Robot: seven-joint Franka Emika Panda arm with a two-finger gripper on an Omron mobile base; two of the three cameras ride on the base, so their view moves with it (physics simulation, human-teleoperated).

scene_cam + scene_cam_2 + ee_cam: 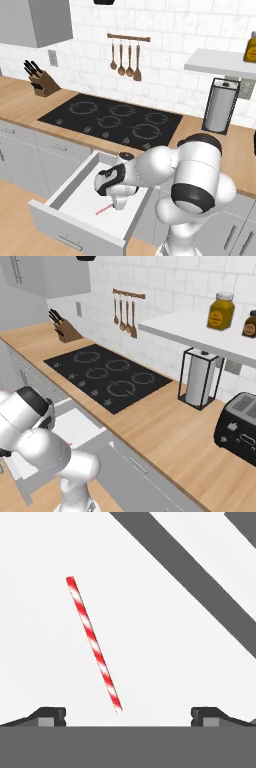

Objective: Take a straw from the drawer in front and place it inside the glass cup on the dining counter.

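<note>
The drawer (pixel 65 192) stands pulled out below the cooktop counter, its white floor bare except for the straw (pixel 103 209), a thin red-and-white striped stick lying flat. My gripper (pixel 118 205) hangs inside the drawer just above the straw's right end, jaws wide apart. Looking down from the hand, the straw (pixel 94 643) lies slanted on the white floor between the two fingertips (pixel 50 716), nearer the left one, untouched. The drawer (pixel 75 428) also shows past my arm in the right base view. The glass cup and the dining counter are out of view.
A black cooktop (pixel 112 120) sits in the wood counter behind the drawer. A knife block (pixel 42 80) stands at the left, a paper-towel holder (pixel 220 105) at the right, a toaster (pixel 240 423) further right. The drawer's grey side wall (pixel 190 567) runs close to the hand.
</note>
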